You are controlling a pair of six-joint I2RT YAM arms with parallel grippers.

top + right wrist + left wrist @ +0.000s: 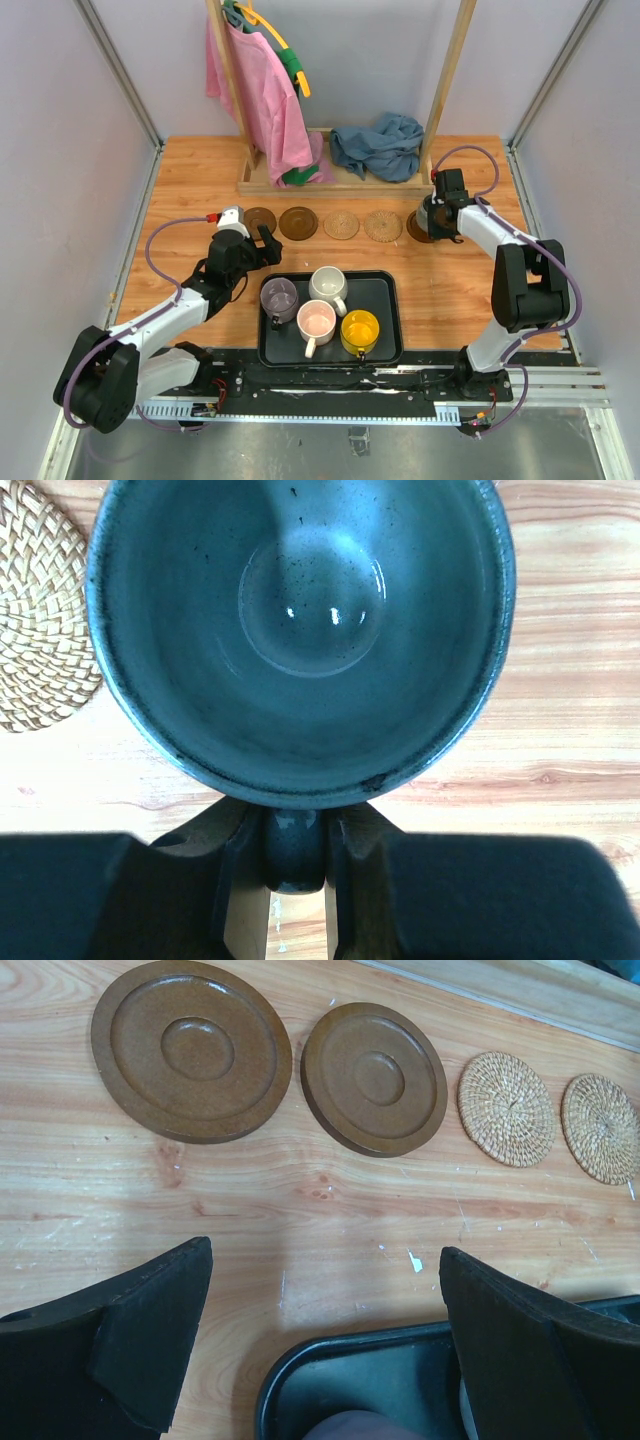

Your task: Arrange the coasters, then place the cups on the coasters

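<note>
On the left, the left gripper (266, 248) hangs over bare table by the corner of the black tray (382, 295). Its jaws are spread wide with nothing between them. Beyond it the coasters lie in a row: first brown coaster (190, 1048), second brown coaster (373, 1077), then first woven coaster (506, 1108) and second woven coaster (600, 1127). The wooden ones look stiff and lie flat to the table, so I'd guess they need a pinch across the raised edge. The woven ones seem light and likely to skid.

Four cups stand in the tray: purple-grey mug (279, 297), white mug (328, 284), pink mug (316, 322) and yellow mug (360, 330). As glazed ceramic they are probably hard, weighty, slick, and apt to chip if knocked. The handle or the rim wall looks the safest hold.

At the right end of the row, the right gripper (437, 218) is clamped on the handle (293, 852) of the grey-blue mug (300, 630). The mug is empty, glossy inside, and dark-speckled. It sits over a third brown coaster (412, 228), of which only a sliver shows. I can't tell whether the mug is resting on it.
</note>
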